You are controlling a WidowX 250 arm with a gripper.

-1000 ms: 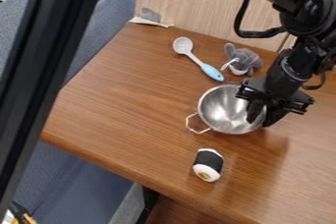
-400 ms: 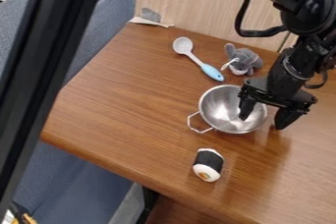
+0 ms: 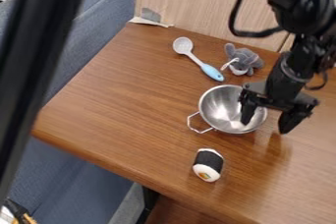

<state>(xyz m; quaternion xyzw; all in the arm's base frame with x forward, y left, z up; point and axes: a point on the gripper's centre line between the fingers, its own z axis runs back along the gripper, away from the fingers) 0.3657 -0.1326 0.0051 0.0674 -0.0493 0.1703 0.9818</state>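
The shiny, round steel bowl (image 3: pixel 220 108) stands upright between the far and front edges of the wooden table (image 3: pixel 111 100), its angular wire handle facing the left corner. The black gripper (image 3: pixel 265 126) is spread wide, one finger inside the bowl's outline, the other outside its right rim; whether they touch it is unclear. A blue-handled spoon (image 3: pixel 196 59) and grey plush toy (image 3: pixel 243 61) lie toward the far edge, a toy sushi roll (image 3: pixel 208 164) nearer the front.
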